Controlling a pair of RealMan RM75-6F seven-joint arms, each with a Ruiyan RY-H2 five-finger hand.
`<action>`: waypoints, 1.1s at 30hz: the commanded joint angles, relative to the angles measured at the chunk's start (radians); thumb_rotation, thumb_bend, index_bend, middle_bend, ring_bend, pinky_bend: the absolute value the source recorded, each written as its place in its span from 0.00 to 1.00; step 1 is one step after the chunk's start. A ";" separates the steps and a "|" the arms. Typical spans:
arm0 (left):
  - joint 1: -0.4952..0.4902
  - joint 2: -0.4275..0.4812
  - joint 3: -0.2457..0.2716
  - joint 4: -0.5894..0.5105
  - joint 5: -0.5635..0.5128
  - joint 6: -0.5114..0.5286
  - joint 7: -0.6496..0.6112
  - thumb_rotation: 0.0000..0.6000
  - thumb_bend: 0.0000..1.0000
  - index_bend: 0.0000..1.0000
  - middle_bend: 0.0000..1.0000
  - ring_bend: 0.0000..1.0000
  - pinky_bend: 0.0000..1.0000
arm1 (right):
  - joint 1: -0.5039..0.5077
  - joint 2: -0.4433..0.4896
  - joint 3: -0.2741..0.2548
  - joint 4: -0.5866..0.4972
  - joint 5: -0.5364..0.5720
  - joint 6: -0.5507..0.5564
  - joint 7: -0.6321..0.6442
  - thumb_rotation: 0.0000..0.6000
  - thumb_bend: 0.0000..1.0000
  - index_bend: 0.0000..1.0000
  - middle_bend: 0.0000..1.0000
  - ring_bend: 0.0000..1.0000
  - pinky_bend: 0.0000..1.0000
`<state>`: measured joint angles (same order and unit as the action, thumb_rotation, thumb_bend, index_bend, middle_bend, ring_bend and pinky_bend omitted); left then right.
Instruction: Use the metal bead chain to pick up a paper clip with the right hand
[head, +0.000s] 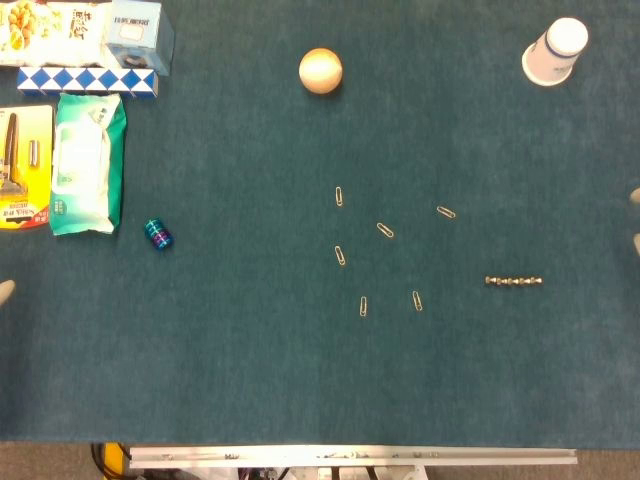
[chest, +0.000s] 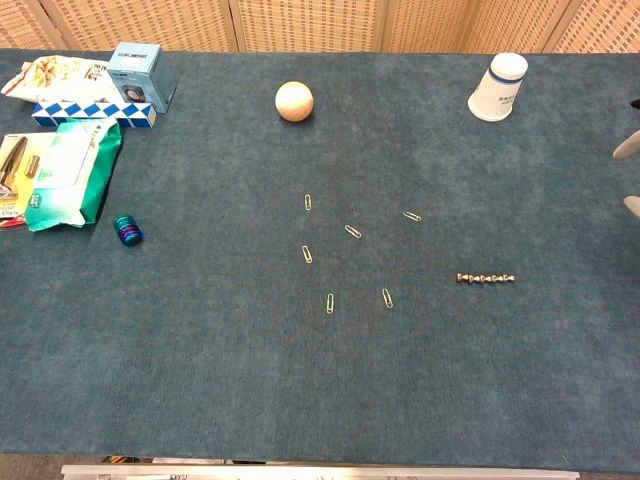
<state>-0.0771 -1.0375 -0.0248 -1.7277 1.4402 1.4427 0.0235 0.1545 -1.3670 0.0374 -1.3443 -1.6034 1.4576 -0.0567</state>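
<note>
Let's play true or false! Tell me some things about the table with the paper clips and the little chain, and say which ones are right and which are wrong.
1. Six paper clips lie on the table. True.
2. The bead chain lies to the left of the paper clips. False: it lies to their right, apart from them.
3. The right hand is holding the bead chain. False: only its fingertips peek in at the right edge, and the chain lies alone on the table.
4. The white cup is in the far right corner. True.
5. The ball sits inside the cup. False: it rests on the table, far to the cup's left.
6. A small blue roll lies near the green wipes pack. True.
</note>
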 joint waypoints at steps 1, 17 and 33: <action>0.001 -0.001 0.000 0.000 -0.001 0.002 0.005 1.00 0.09 0.45 0.34 0.34 0.42 | 0.009 -0.012 -0.006 -0.005 0.019 -0.031 -0.018 1.00 0.33 0.40 0.15 0.03 0.24; -0.005 -0.005 -0.002 -0.004 -0.022 -0.021 0.033 1.00 0.09 0.45 0.34 0.34 0.42 | 0.027 -0.041 -0.029 -0.061 0.090 -0.148 -0.152 1.00 0.27 0.40 0.14 0.03 0.20; -0.006 -0.001 -0.007 -0.005 -0.039 -0.029 0.032 1.00 0.09 0.45 0.34 0.34 0.42 | 0.047 -0.064 -0.024 -0.153 0.157 -0.210 -0.262 1.00 0.17 0.48 0.14 0.03 0.19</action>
<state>-0.0827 -1.0383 -0.0316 -1.7326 1.4015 1.4141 0.0556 0.1992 -1.4313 0.0123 -1.4829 -1.4586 1.2583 -0.3061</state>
